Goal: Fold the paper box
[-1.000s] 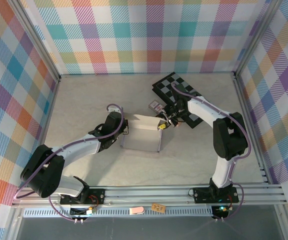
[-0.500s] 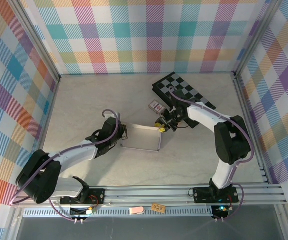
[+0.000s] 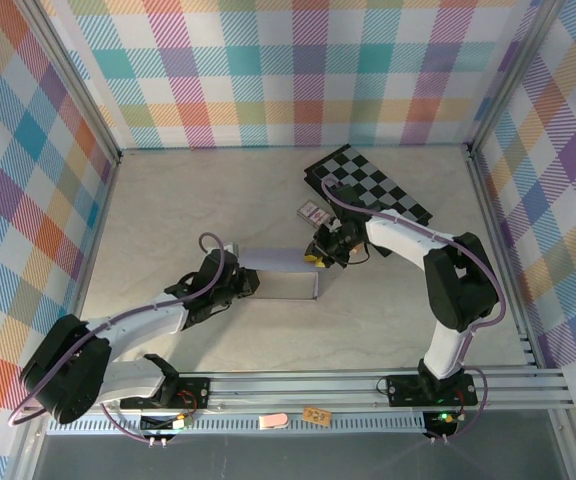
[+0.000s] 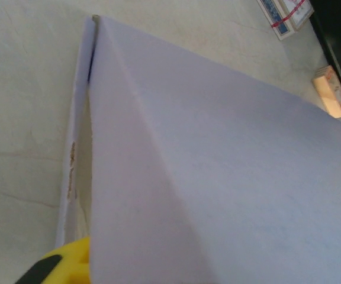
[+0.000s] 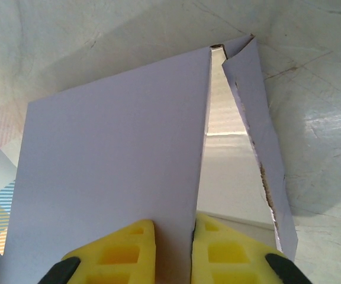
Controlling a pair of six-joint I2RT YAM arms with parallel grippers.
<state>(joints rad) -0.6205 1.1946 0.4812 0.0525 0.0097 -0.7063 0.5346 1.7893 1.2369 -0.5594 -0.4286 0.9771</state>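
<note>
Plaid walls [image 3: 268,70] in pastel checks closed in a pale, marble-patterned table [image 3: 168,200], and near its middle lay the pale lavender thin-cardboard paper box [image 3: 280,272], a partly raised shell with its off-white inside showing along the near edge. Beyond the box and to its right sat a black-and-white checkerboard [image 3: 368,185], flat and well apart from it. At the box's right end the right gripper [image 3: 320,252] had closed its yellow fingers [image 5: 129,248] on the edge of the broad lavender panel [image 5: 111,165], pinching the sheet with almost no gap. Just right of that grip a narrow side flap [image 5: 256,136] with a ragged edge stood free. At the box's left end was the left gripper [image 3: 243,283]. From its wrist one yellow finger [image 4: 64,266] peeked out beside the panel [image 4: 218,148], but whether that claw was gripping or loose could not be told. A small patterned card pack [image 3: 313,211] lay just beyond the box's far right corner. The step appeared to be setting the top panel down along its crease. Doing it well probably meant keeping the right pinch firm, steadying the left end so the box could not slide, and lowering evenly so the free flap tucked inside instead of buckling.
</note>
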